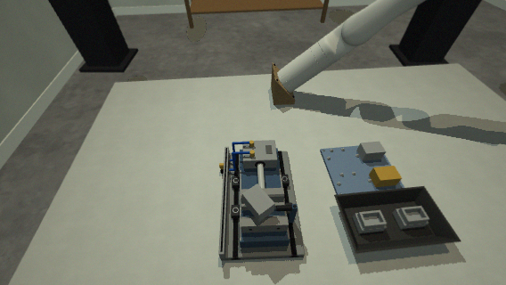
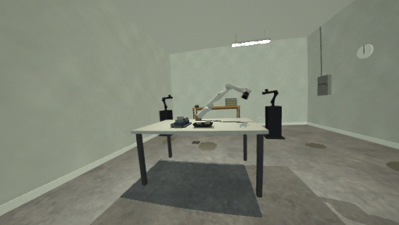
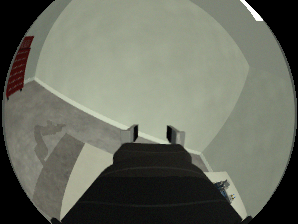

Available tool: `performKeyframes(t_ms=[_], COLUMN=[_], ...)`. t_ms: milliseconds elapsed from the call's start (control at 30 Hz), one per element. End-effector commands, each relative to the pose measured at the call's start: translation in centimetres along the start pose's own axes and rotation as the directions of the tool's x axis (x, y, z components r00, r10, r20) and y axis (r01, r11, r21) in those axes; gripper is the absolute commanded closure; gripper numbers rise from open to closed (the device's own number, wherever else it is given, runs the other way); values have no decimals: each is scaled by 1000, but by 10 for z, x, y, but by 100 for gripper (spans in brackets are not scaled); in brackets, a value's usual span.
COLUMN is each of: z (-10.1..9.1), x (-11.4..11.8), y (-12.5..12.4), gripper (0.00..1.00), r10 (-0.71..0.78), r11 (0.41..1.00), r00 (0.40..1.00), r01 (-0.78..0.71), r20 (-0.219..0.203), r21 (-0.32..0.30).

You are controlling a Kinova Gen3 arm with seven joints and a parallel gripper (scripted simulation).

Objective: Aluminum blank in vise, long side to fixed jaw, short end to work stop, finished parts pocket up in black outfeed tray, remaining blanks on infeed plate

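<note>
The vise [image 1: 228,209] [image 2: 180,122] stands mid-table. A gray blank [image 1: 257,204] lies in it, turned askew between the jaws, with one corner near the work stop rod [image 1: 285,207]. The fixed jaw [image 1: 263,232] is at the near end. The blue infeed plate [image 1: 338,166] holds a gray blank [image 1: 371,151] and a brass blank [image 1: 385,175]. The black outfeed tray [image 1: 438,218] holds two pocketed finished parts [image 1: 371,221] [image 1: 411,216], pockets up. My gripper [image 2: 246,94] [image 3: 152,131] is open and empty. It hangs high above the table's right side, far from all the objects.
My arm [image 1: 338,40] rises from its brown mount [image 1: 281,91] at the back of the table [image 1: 134,178]. Two black pedestals [image 1: 95,36] [image 1: 432,31] and a wooden bench [image 1: 254,5] stand behind the table.
</note>
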State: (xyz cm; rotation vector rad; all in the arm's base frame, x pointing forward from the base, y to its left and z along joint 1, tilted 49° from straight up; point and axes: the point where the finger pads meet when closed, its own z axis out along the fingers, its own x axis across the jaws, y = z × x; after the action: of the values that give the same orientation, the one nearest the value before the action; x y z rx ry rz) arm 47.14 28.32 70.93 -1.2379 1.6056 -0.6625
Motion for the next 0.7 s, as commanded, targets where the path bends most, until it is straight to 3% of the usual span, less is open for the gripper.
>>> performKeyframes(t_ms=[0,67,100,433,467,667], z=[-2,-2,-3,-3,-4,-4], x=[2,2,22,22,43,43], y=[-3,-3,-8,-8,-12,-12], gripper=[0,0,0,0,0,0], r10=[5,5,4,4,4,4], r11=[1000,1000,1000,1000,1000,1000], r00=[1000,1000,1000,1000,1000,1000], r01=[-5,-5,-4,-4,-4,-4], r20=[2,2,-10,-10,-22,-22], r21=[3,3,-7,-7,-19,-19])
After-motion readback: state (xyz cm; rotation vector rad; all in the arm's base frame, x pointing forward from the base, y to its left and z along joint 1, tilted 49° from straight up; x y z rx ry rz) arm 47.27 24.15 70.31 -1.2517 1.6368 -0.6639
